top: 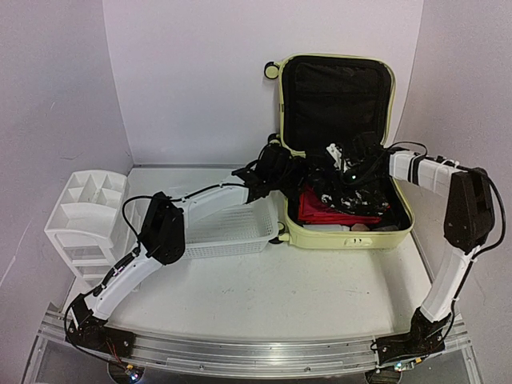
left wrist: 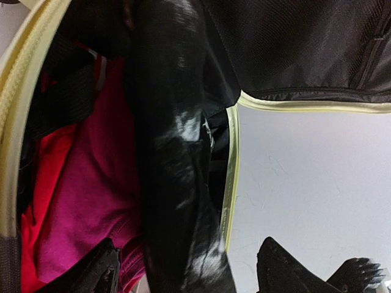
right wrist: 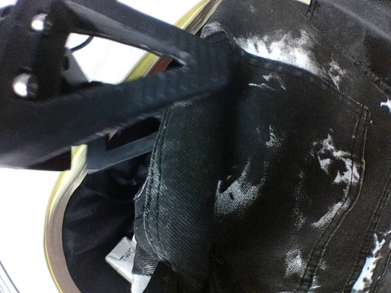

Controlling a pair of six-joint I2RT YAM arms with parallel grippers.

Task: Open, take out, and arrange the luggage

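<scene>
From above, the open luggage (top: 344, 234) lay beneath your left claw (top: 274, 170) and right claw (top: 350, 166). Left wrist: fingers (left wrist: 101, 271) stood spread, a glossy black garment (left wrist: 177, 183) between them. Right wrist: that claw pinched splattered black jeans (right wrist: 287, 152).

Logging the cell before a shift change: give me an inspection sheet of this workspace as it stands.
Surface: white table; no spill seen.
Job's things: luggage open, lid upright; red garment inside.
Clutter: white mesh basket beside the luggage; drawer organiser far left.
Grippers: left gripper open, astride a shiny black garment at the luggage rim; right gripper shut on a black-and-white denim garment.
Cables: black cable looping off the left arm, another off the right.
Surroundings: white backdrop walls; metal rail at the near edge.
</scene>
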